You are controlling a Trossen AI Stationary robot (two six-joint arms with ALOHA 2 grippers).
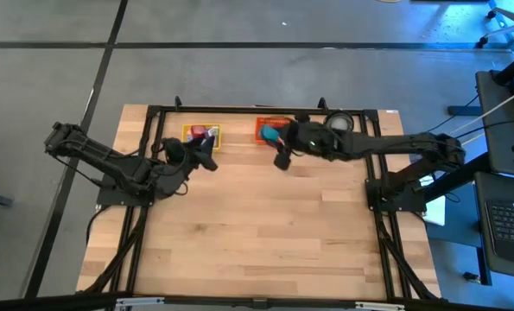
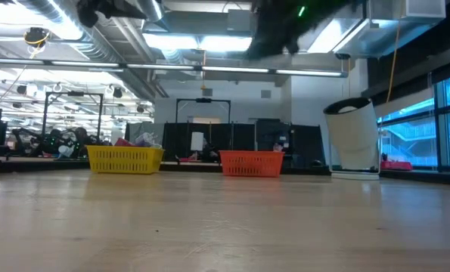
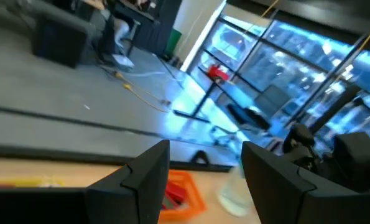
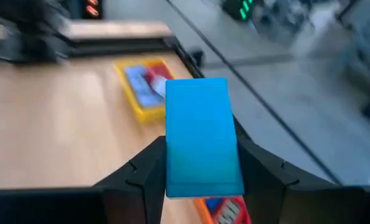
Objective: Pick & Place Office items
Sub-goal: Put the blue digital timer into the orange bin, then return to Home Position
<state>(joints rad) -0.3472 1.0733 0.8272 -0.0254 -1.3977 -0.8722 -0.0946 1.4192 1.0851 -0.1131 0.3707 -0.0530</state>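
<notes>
Wooden tabletop [image 1: 257,216]: right gripper [image 4: 203,168] grasps a blue block [image 4: 202,138] between its jaws, above the orange tray [image 1: 265,128]; left gripper [image 3: 203,180] gapes, holding nothing.

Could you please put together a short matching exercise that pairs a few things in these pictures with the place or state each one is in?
Things:
1. blue block
2. left gripper
3. yellow tray
4. white round container

Places or states:
A. open, holding nothing
B. at the table's far edge, left of the orange tray
C. clamped between the right gripper's fingers
D. standing right of the orange tray in the low view

Pairs: 1-C, 2-A, 3-B, 4-D
</notes>
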